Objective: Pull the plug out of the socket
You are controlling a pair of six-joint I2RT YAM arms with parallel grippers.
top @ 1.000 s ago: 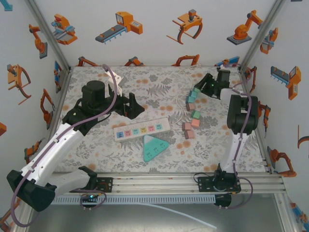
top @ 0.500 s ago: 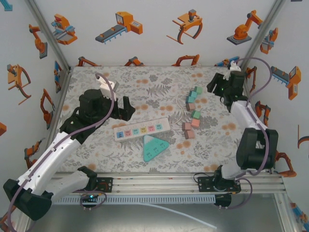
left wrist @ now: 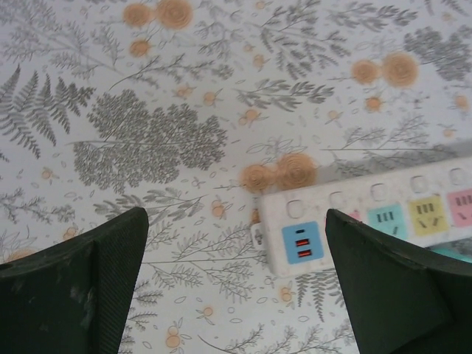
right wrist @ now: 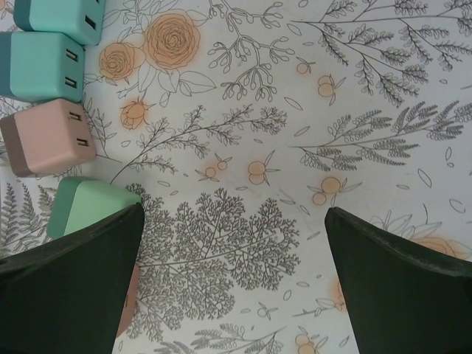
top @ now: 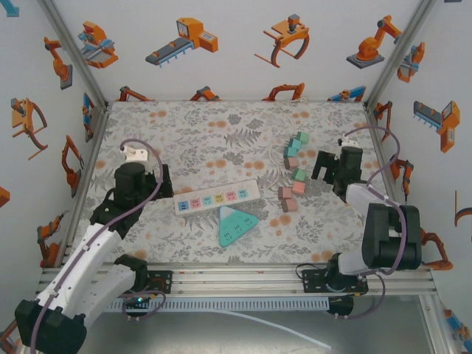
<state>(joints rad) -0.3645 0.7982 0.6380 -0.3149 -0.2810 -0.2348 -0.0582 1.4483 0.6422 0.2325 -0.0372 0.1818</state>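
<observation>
The white power strip [top: 217,198] lies mid-table with its coloured sockets facing up. Its left end, with a blue USB panel [left wrist: 302,242], sits in the left wrist view just ahead of the right finger. A teal triangular socket block [top: 237,225] lies in front of it. Several cube plugs lie loose in a column, among them a teal one [top: 299,140], a green one [top: 299,175] and a pink one [top: 289,204]. My left gripper [top: 161,183] hangs open left of the strip. My right gripper [top: 322,168] is open just right of the plugs, the green plug [right wrist: 88,203] touching its left finger's edge in view.
Teal plugs [right wrist: 44,66] and a pink plug [right wrist: 48,136] lie at the upper left of the right wrist view. Enclosure walls ring the flowered mat [top: 221,133]. The rail [top: 243,276] runs along the near edge.
My left gripper drew back to the left and nearer, away from the strip's far side. My right arm swung from the far right corner down beside the plug column.
</observation>
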